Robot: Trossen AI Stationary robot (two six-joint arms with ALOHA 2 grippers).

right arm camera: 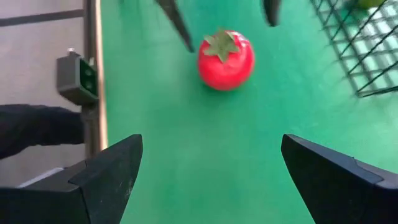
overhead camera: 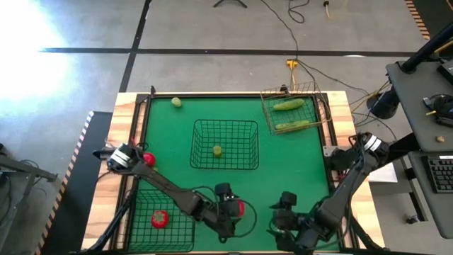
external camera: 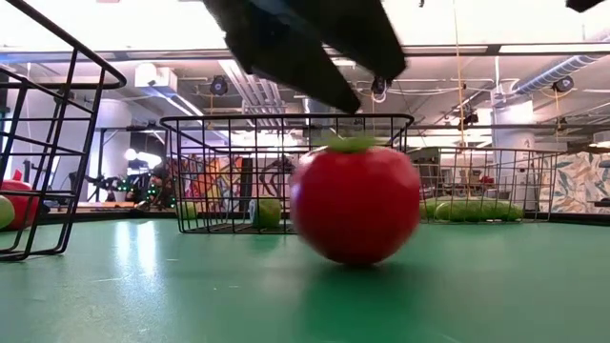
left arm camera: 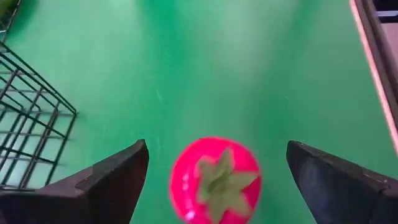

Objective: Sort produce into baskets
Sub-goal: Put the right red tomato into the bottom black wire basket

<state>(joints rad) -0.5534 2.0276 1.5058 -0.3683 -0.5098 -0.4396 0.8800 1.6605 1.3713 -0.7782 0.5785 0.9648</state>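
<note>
Your left gripper [overhead camera: 233, 207] hangs low at the near edge of the table with its fingers spread wide apart, above a red tomato [left arm camera: 215, 180] that sits on the green mat [overhead camera: 297, 163], not clamped. In the low view that tomato rests on the mat with the dark fingers just above it. Your right gripper [overhead camera: 283, 212] waits just beside, also at the near edge, fingers wide apart and empty, looking toward the same tomato.

Going outward, you are, by my reading, a little past halfway. The dark basket [overhead camera: 185, 228] at the near left corner holds one tomato [overhead camera: 160, 218]. The dark middle basket [overhead camera: 249, 145] holds one pale yellow-green fruit [overhead camera: 216, 149]. The lighter wire basket [overhead camera: 267, 106] at the far right holds both cucumbers [overhead camera: 289, 105], lying side by side.

Still loose on the mat: the tomato under your left gripper, another tomato [overhead camera: 148, 159] at the left edge beside the left arm's base, and a pale fruit [overhead camera: 176, 102] at the far left corner. A third pale fruit I cannot find with certainty.
</note>
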